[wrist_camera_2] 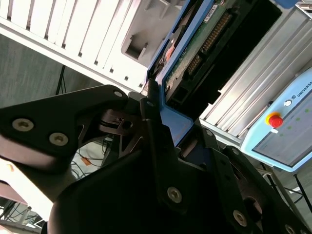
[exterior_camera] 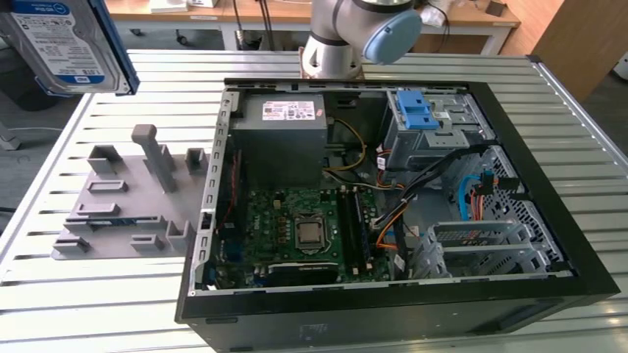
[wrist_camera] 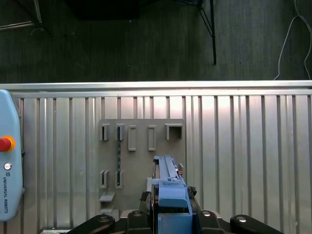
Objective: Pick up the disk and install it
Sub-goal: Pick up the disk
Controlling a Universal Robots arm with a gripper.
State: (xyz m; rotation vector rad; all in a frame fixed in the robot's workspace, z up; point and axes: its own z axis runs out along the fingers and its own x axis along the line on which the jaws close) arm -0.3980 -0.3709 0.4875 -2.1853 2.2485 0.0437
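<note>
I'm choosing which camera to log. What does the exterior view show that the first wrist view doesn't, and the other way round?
Exterior view: the open computer case, with its motherboard and power supply. First wrist view: the teach pendant, the dark floor past the table, and the gripper shut on the disk. Both: the disk, held above the table, and the grey holder.

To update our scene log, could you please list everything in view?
disk: one, silver, blue carrier, aloft at exterior view's upper left
case: one, black, open, on table
power supply: one, grey, inside case
holder: one, grey, on table, exterior view's left of case
table: one, silver slats
pendant: one, pale blue, by table
arm: one, grey-blue, beyond case
end effector: one, black, shut on disk
</note>
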